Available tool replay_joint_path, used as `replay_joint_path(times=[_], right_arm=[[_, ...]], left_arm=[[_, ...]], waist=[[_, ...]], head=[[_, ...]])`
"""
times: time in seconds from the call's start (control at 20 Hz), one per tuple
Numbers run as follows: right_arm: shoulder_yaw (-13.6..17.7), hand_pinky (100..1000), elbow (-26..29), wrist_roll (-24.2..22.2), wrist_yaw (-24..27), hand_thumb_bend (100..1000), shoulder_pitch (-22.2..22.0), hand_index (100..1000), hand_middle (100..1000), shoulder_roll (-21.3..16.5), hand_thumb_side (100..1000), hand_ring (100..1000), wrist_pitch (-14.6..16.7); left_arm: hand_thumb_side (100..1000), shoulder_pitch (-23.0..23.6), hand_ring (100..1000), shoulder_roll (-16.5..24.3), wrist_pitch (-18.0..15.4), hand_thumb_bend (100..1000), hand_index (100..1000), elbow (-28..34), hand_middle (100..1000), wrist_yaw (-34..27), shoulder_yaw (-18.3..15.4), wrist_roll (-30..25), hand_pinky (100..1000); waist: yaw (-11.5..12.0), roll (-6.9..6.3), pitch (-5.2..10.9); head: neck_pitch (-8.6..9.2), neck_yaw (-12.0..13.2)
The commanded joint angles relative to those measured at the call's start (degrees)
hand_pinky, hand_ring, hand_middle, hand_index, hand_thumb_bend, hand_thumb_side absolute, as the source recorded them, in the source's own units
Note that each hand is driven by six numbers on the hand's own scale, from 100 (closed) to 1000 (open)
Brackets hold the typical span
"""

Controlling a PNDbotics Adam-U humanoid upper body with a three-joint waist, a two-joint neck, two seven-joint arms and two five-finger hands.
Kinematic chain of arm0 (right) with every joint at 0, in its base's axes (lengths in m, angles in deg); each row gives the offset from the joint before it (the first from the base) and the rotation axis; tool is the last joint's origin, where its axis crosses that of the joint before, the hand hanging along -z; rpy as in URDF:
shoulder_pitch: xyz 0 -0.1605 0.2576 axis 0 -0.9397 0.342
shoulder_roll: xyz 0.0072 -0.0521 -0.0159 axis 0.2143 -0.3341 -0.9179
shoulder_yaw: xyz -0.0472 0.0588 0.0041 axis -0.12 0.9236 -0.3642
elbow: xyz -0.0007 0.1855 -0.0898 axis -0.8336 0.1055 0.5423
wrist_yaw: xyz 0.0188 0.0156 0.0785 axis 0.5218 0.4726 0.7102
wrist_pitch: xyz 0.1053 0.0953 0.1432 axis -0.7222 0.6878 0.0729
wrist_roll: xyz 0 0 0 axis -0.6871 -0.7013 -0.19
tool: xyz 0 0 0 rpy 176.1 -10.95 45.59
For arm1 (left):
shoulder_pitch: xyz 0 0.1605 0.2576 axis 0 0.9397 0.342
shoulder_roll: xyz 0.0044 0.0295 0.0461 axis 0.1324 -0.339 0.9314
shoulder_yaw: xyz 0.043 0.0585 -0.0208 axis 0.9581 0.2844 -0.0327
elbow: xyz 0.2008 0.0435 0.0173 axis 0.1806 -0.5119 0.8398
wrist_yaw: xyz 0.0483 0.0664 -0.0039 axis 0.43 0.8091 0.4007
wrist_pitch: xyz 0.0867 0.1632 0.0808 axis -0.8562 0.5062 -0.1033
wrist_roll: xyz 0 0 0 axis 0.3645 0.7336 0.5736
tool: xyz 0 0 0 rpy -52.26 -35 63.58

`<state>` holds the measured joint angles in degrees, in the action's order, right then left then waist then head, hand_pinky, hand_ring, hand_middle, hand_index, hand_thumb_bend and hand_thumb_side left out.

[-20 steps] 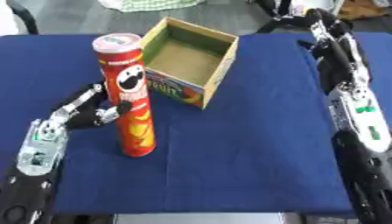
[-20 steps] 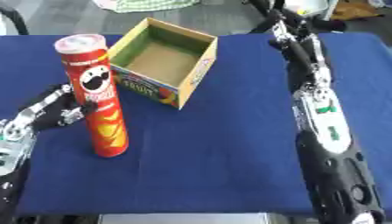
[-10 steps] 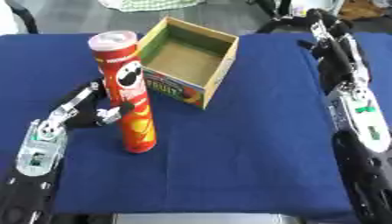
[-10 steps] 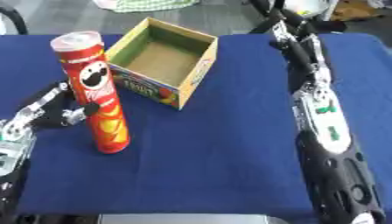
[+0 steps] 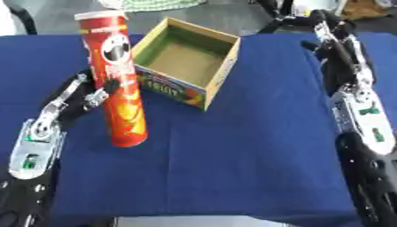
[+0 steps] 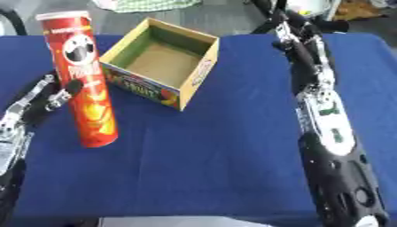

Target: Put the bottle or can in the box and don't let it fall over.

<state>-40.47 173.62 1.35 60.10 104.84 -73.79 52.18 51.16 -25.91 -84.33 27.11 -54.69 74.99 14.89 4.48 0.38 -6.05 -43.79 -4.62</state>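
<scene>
A tall red chip can (image 5: 116,80) with a pale lid is held a little above the blue table, just left of the box, its top leaning slightly to the left in the picture. My left hand (image 5: 91,96) comes from the lower left and its fingers curl round the can's middle. The open cardboard box (image 5: 186,60) has a green inside and a printed front, sits at the centre back and holds nothing. My right arm (image 5: 358,111) runs up the right side; its hand (image 5: 314,21) is a dark shape over the table's far right part.
A blue cloth (image 5: 232,159) covers the table, with bare room in front of the box and to its right. A green checked cloth (image 5: 155,4) lies beyond the far edge. An orange thing (image 5: 364,8) shows at the top right.
The can has shifted a little to the left and up with my left hand on it. The box and the right arm have stayed put.
</scene>
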Motion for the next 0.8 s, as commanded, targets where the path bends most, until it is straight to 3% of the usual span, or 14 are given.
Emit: replay_joint_path(times=[0.05,0.4,0.8], right_arm=[[0.25,800,0.65,0.19,0.34,389,0.76,824,1000,-0.70,386,1000,0.09],[0.24,800,0.74,0.20,0.36,402,1.00,824,1000,-0.63,384,1000,0.11],[0.20,800,1.06,0.20,0.40,401,1.79,824,1000,-0.25,386,1000,0.17]], left_arm=[[665,-1.00,725,0.64,1.85,100,396,3.44,480,-2.55,-0.78,0.20,1000],[670,-3.62,724,3.02,2.84,100,395,6.89,478,-7.38,-0.82,1.63,1000],[612,-8.89,721,5.96,-0.82,100,393,4.77,474,-9.57,0.02,3.30,1000]], waist=[[0.11,-0.13,0.96],[-0.07,-0.05,1.04],[-1.03,-0.05,0.56]], head=[[-0.14,-0.09],[0.31,-0.09],[0.68,0.28]])
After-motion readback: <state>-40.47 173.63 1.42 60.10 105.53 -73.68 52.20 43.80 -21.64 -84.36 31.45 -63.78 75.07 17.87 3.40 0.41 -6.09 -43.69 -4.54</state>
